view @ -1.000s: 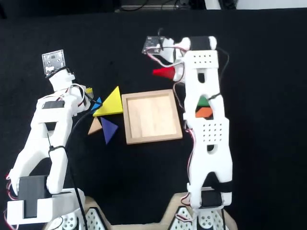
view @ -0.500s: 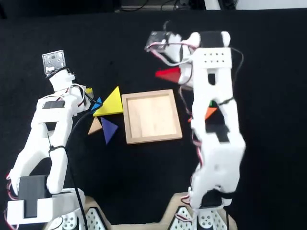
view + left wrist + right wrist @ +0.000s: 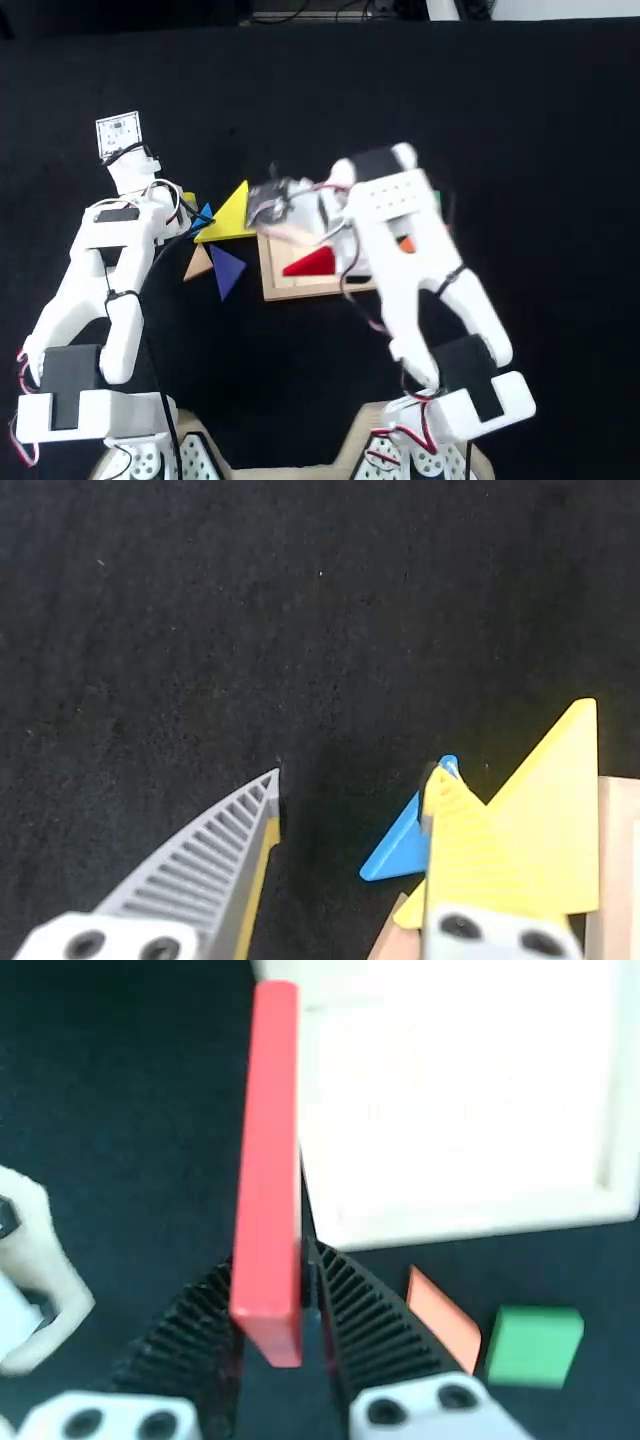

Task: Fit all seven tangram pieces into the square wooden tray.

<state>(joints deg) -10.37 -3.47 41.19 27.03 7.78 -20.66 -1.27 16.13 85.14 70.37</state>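
Over the square wooden tray [image 3: 268,272], toward its seven o'clock corner, we are seeing the right gripper [image 3: 300,1265] clamping its black fingers tight on the red triangle [image 3: 268,1150], which is standing on edge. At the tray's nine o'clock, the left gripper [image 3: 357,780] is hanging spread wide and gripping nothing, one finger above the yellow triangle [image 3: 545,810] and the small blue triangle [image 3: 405,845]. We are finding the orange piece [image 3: 440,1315] and the green piece [image 3: 533,1345] lying at three o'clock.
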